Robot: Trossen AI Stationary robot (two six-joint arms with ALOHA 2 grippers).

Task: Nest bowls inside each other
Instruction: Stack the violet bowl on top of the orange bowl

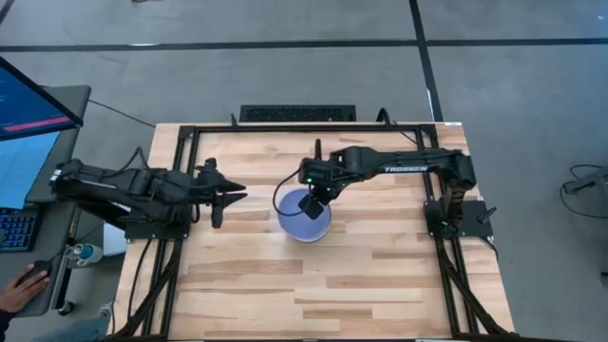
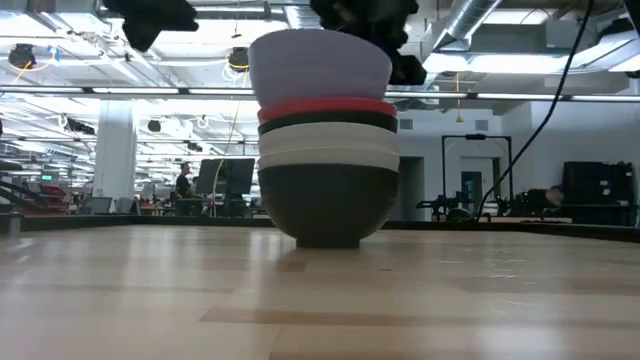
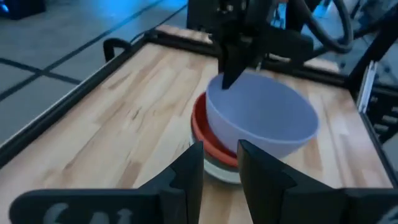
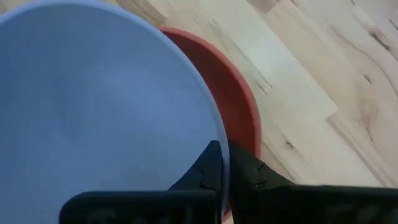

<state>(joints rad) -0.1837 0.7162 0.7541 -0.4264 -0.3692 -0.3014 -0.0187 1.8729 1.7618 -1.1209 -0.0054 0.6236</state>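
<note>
The right tool [image 4: 222, 163] pinches the rim of the pale blue-lavender bowl [image 1: 304, 220], mouth up and slightly tilted, atop the nested stack [image 2: 325, 170] at the worktop [image 1: 380, 275] centre. The left tool [image 1: 226, 195], fingers narrowly parted, waits at frame left.

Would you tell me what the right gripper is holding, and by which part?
The right gripper pinches the pale blue bowl by its rim, over the red bowl.

Wooden table [image 1: 380, 285] on grey floor; monitor [image 1: 28, 100], keyboard [image 1: 17, 230] — a person's hand [image 1: 21, 285] beside them.
</note>
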